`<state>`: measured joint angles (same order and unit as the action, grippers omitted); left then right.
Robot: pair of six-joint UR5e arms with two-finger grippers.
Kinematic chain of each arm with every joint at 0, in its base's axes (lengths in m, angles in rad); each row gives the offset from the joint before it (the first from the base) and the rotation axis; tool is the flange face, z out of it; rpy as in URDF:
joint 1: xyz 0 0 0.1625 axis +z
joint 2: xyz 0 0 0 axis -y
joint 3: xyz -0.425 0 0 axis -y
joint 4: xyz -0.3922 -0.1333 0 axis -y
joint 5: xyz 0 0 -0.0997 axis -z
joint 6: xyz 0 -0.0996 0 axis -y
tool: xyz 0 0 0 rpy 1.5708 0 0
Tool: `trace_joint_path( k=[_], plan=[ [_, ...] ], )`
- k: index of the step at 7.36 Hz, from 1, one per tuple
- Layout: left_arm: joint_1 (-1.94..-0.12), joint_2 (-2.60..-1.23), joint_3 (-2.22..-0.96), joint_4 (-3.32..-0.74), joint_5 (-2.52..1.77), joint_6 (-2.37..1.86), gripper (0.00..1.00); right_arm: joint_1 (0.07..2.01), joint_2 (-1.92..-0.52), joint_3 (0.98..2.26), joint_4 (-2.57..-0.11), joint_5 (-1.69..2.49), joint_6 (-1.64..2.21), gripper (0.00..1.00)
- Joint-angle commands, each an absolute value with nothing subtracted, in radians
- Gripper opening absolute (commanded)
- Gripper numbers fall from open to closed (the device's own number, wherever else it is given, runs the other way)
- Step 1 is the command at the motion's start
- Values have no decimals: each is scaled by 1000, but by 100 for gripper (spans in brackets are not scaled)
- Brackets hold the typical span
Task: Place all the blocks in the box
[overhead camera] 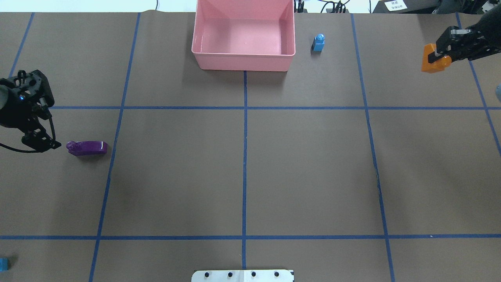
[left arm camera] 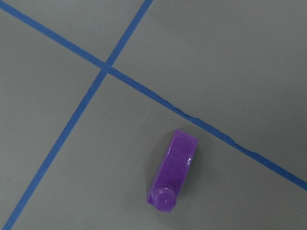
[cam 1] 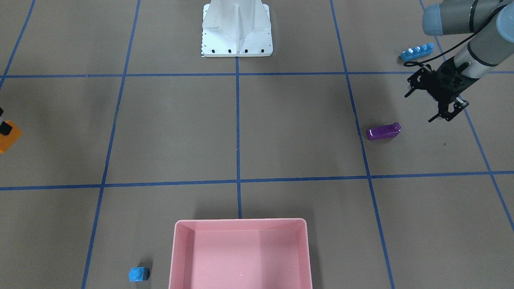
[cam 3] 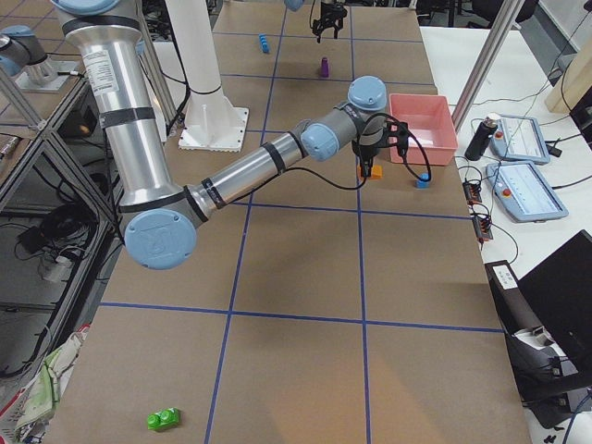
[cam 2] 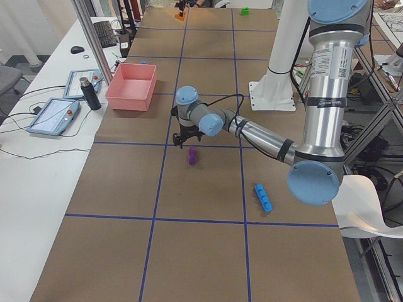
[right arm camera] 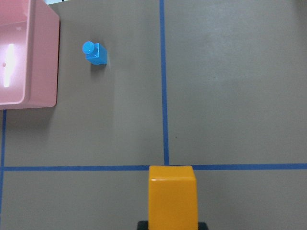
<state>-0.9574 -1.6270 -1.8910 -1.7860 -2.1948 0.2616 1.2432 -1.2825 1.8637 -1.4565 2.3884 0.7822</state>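
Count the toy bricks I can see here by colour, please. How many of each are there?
Orange: 1, the orange brick
Blue: 2, the long blue brick and the small blue brick
Purple: 1, the purple brick
Green: 1, the green brick
Total: 5 bricks

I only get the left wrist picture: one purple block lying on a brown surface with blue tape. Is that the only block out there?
Observer: No. Far across the table, the right gripper is shut on an orange block.
Visitor: Where is it supposed to go?
Observer: Into a pink box at the table's far edge. It has no block in it.
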Motion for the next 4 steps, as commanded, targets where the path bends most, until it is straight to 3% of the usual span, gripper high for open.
trace_joint_path(
  k=[1,4],
  plan=[
    [-901,-1690,-1806,-1787,-2166,261,100,1218,-1145,1800,-1457,2370,836,0],
    [-874,-1700,-1789,-1786,-2164,259,100,1128,-979,1709,-1457,2283,918,0]
  ],
)
